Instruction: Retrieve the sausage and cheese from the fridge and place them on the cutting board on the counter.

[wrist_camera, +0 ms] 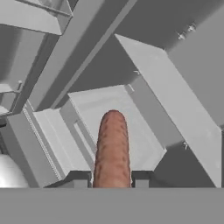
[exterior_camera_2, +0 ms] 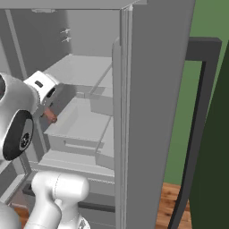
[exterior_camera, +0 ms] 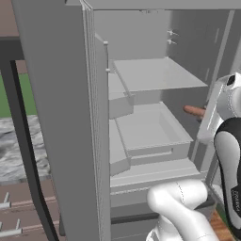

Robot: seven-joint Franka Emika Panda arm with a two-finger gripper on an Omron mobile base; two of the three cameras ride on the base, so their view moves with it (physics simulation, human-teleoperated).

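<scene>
Gripping sausage (wrist_camera: 112,148), tool (wrist_camera: 111,178) inside fridge (exterior_camera: 155,75).

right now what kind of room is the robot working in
Most likely a kitchen. A tall grey fridge stands open with bare shelves and bins, a grey-and-white marbled stone counter sits beside it over brown drawers, and the dark fingers hold a thin reddish-brown sausage link.

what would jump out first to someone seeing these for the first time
The reddish-brown sausage stands out against all the grey, sticking out from between the two dark fingertips of the tool in the hand view. Behind it the fridge stands wide open, its pale shelves and drawers bare in both base views. The white arm reaches in from the fridge's right side in the left base view.
</scene>
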